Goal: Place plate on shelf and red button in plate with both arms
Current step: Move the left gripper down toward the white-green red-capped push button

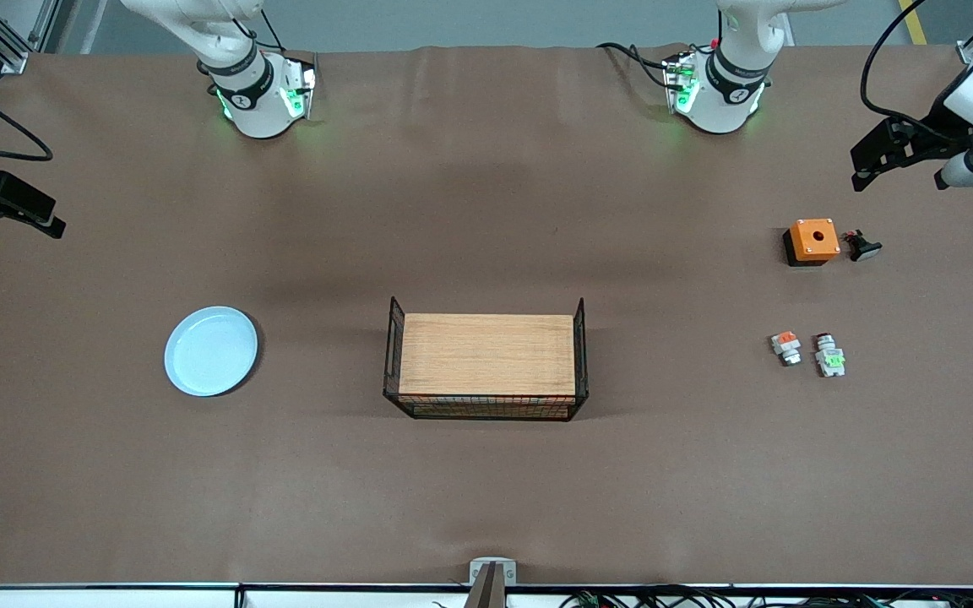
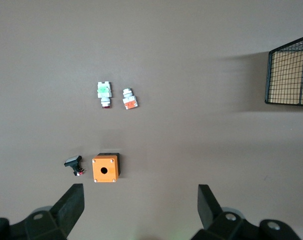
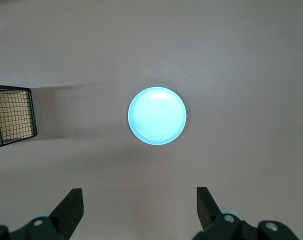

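Observation:
The pale light-blue plate [image 1: 210,350] lies flat on the table toward the right arm's end; it also shows in the right wrist view [image 3: 157,116]. A small white part with a red-orange top [image 1: 786,346] lies toward the left arm's end, beside a green-topped one [image 1: 830,356]; both show in the left wrist view, the red-orange one [image 2: 130,101] and the green one [image 2: 104,92]. My left gripper [image 1: 896,179] [image 2: 140,197] is open and empty, high over the table's end near the orange box. My right gripper [image 1: 18,226] [image 3: 140,200] is open and empty, high up, apart from the plate.
A black wire basket [image 1: 486,411] holding a wooden board stands mid-table. An orange box with a round hole [image 1: 813,240] [image 2: 104,168] and a black push-button piece [image 1: 863,247] [image 2: 74,164] lie farther from the front camera than the small parts.

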`<state>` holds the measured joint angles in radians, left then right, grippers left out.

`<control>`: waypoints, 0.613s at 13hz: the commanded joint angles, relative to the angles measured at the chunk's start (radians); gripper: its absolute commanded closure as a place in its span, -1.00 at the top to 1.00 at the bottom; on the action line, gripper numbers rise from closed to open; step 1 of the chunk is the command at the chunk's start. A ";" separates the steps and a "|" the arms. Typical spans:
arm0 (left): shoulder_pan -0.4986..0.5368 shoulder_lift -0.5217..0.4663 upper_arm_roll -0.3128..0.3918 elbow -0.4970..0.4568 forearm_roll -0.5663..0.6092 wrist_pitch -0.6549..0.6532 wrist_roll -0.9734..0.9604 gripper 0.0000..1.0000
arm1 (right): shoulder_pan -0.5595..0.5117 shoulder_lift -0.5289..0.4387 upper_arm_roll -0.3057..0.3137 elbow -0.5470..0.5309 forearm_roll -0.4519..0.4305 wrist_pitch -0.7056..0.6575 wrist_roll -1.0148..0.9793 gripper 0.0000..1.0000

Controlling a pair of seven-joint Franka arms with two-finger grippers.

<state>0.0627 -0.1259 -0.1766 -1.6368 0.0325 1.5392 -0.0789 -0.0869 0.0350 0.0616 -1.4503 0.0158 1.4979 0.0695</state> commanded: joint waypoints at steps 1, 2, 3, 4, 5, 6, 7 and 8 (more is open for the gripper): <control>0.000 0.023 0.000 0.034 -0.014 -0.010 0.008 1.00 | -0.002 0.017 0.007 0.028 0.001 -0.007 0.010 1.00; 0.000 0.025 0.000 0.035 -0.014 -0.008 0.008 1.00 | -0.002 0.017 0.009 0.030 0.003 -0.008 0.010 1.00; 0.003 0.025 0.000 0.038 -0.014 -0.008 0.008 1.00 | -0.002 0.017 0.009 0.030 0.003 -0.008 0.010 1.00; 0.005 0.043 0.002 0.054 -0.010 -0.008 0.008 1.00 | -0.001 0.017 0.009 0.030 0.001 -0.008 0.010 1.00; 0.008 0.060 0.003 0.061 -0.010 -0.010 0.010 1.00 | -0.002 0.017 0.007 0.030 0.001 -0.008 0.010 1.00; 0.031 0.083 0.003 0.063 -0.011 -0.008 0.018 1.00 | -0.004 0.017 0.006 0.030 0.001 -0.010 0.010 1.00; 0.040 0.104 0.003 0.063 -0.014 -0.008 0.016 1.00 | -0.004 0.017 0.006 0.030 0.000 -0.008 0.010 1.00; 0.040 0.127 0.003 0.063 -0.010 -0.002 0.013 1.00 | -0.004 0.017 0.006 0.030 -0.002 -0.008 0.010 1.00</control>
<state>0.0901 -0.0549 -0.1740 -1.6079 0.0325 1.5393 -0.0781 -0.0859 0.0362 0.0633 -1.4502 0.0158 1.4980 0.0695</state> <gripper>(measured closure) 0.000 0.000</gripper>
